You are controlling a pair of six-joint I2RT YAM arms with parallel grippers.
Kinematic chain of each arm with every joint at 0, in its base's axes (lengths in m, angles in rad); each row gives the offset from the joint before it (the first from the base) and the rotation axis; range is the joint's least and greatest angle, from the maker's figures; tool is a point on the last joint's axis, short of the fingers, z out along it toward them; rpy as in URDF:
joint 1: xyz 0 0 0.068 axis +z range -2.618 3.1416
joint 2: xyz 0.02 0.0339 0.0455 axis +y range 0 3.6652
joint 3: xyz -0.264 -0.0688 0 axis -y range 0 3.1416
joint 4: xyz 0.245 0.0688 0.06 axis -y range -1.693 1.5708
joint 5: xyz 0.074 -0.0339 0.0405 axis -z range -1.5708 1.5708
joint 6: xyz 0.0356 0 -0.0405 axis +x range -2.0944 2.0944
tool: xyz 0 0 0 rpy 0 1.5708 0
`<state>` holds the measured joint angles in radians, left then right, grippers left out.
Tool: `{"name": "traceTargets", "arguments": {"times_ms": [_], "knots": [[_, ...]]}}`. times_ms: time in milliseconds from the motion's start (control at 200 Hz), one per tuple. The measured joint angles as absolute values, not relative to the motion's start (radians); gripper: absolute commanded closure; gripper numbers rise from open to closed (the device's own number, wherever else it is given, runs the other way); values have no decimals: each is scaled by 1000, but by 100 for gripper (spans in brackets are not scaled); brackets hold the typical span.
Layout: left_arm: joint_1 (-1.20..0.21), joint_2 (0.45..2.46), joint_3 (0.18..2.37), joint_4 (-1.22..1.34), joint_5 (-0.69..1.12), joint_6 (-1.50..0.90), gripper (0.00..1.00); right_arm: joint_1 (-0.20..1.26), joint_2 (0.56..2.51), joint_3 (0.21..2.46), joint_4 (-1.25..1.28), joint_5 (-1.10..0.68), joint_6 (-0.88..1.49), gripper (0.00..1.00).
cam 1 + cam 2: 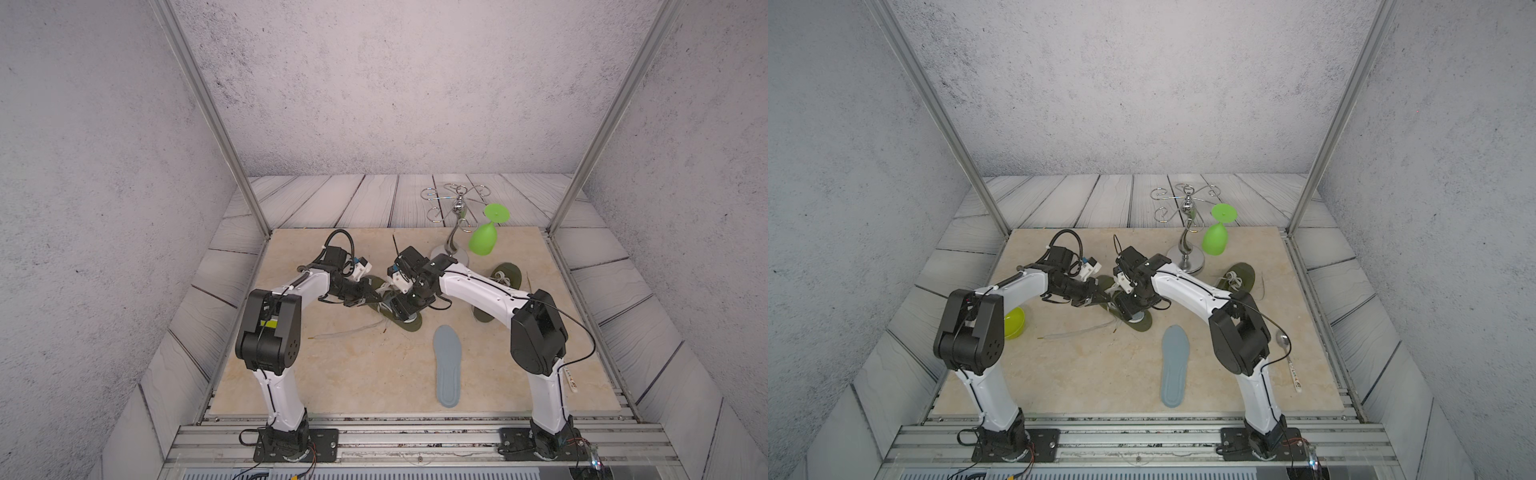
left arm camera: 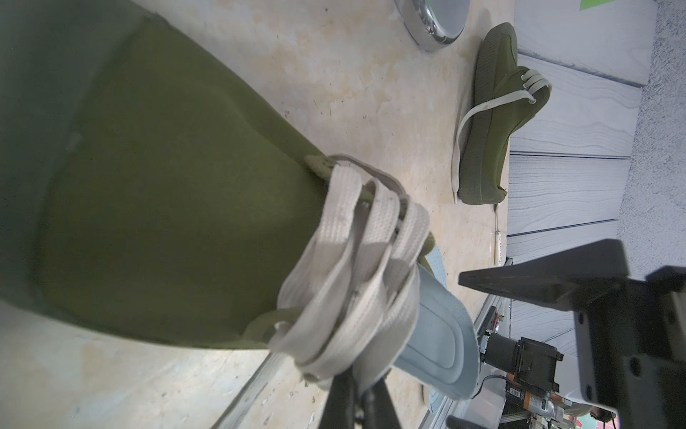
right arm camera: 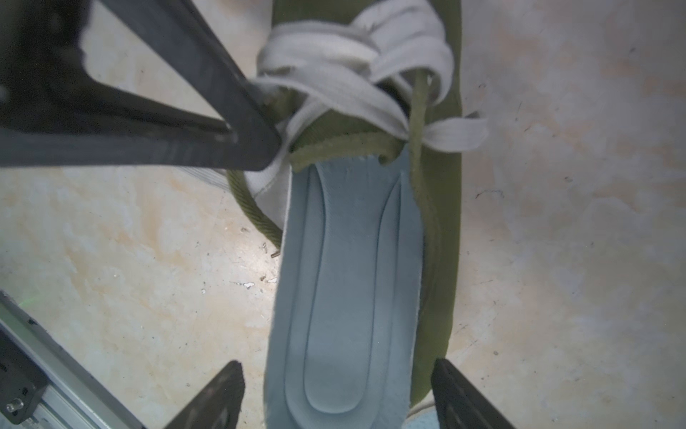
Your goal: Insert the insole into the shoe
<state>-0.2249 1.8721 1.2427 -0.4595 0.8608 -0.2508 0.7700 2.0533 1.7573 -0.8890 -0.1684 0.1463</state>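
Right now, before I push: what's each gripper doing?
Left gripper: shut on the shoe at its laces.
Right gripper: open, jaws astride the insole heel, not gripping.

a beige marbled slab covers the work area, with grey plank flooring beyond its 12 o'clock edge and speckled grey walls around. at about 1 o'clock on the slab stands a chrome glass rack with curled wire arms; the left wrist view shows its round base. a lime-green plastic wine glass is at the rack's 3 o'clock side, foot up, bowl down, tilted. in a top view a yellow-green bowl shows at 9 o'clock, partly hidden. a spoon lies at 4 o'clock near the slab's edge.
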Motion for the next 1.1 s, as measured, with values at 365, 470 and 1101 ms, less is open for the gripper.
{"name": "traceTargets", "arguments": {"times_ms": [365, 470, 1101], "knots": [[-225, 1872, 1243, -459, 861, -251, 100, 768, 2074, 1758, -905, -175, 145, 54], [-225, 1872, 1243, -459, 860, -251, 100, 768, 2074, 1760, -905, -176, 136, 57], [-227, 1892, 1272, -460, 859, -247, 100, 727, 2168, 1863, -885, -194, -39, 67]]}}
